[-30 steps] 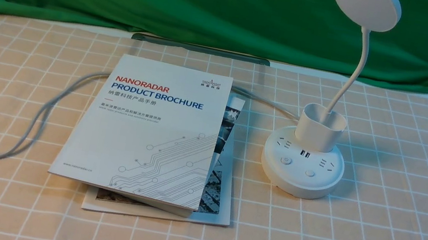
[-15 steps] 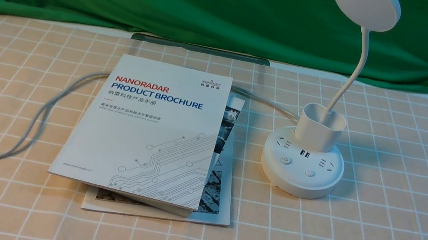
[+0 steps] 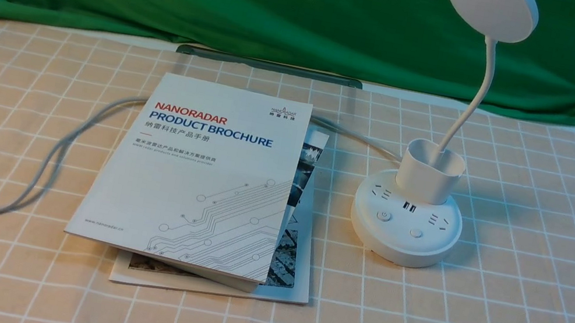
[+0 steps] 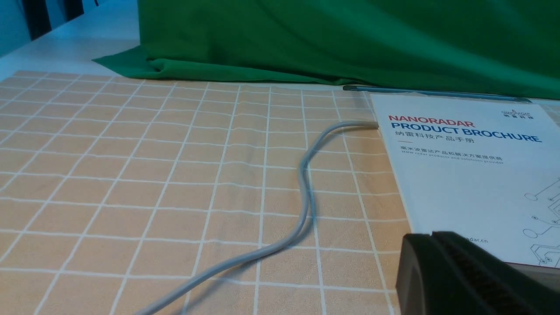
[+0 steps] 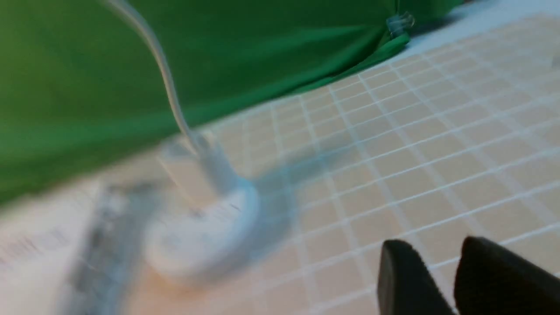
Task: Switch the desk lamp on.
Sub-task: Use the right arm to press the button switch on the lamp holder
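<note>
while the desk lamp (image 3: 406, 218) stands, its cup (image 3: 429, 178) holds its neck (image 3: 481, 83).

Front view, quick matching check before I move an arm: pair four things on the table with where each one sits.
Things:
1. desk lamp
2. brochure
3. grey cable
4. green cloth

Places:
A. draped along the far edge of the table
B. standing to the right of the brochure
C. lying on top of another booklet
D. snaking in from the near left and passing under the brochure

Pairs: 1-B, 2-C, 3-D, 4-A
</note>
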`<state>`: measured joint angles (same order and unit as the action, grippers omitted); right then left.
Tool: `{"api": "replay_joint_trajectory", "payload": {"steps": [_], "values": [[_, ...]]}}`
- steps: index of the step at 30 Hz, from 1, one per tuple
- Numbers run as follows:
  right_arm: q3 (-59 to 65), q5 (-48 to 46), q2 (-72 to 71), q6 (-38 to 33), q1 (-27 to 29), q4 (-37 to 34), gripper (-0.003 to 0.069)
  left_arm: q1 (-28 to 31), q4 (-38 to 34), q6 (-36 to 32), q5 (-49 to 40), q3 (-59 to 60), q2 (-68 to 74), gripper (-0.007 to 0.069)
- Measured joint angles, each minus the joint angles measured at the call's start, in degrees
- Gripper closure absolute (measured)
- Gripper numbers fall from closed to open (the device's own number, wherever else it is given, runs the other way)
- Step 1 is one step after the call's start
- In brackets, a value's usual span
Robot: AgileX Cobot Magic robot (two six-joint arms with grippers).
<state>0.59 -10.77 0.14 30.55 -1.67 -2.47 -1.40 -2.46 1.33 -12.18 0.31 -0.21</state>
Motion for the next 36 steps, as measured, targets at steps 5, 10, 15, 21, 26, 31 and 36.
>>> {"api": "replay_joint_trajectory", "payload": {"steps": [5,10,15,21,26,31,36], "values": [[0.0,2.0,0.0,24.8,0.0,-4.6,0.0418,0.0,0.0,0.0,0.0,0.0,0.0,0.0603],[0.0,2.2,0.0,37.5,0.0,-5.5,0.0418,0.0,0.0,0.0,0.0,0.0,0.0,0.0603],[0.0,2.0,0.0,35.0,0.0,-5.4,0.0418,0.0,0.0,0.0,0.0,0.0,0.0,0.0603],[-0.3,6.1,0.0,13.8,-1.4,-5.5,0.0422,0.0,0.0,0.0,0.0,0.0,0.0,0.0603],[-6.7,3.4,4.4,0.7,-5.5,-5.4,0.0565,0.0,0.0,0.0,0.0,0.0,0.0,0.0603],[-25.3,-3.1,20.3,-32.7,-10.3,-5.0,0.0624,0.0,0.0,0.0,0.0,0.0,0.0,0.0603],[-43.7,-19.6,37.8,-49.5,-10.5,-4.8,0.0624,0.0,0.0,0.0,0.0,0.0,0.0,0.0603]]}}
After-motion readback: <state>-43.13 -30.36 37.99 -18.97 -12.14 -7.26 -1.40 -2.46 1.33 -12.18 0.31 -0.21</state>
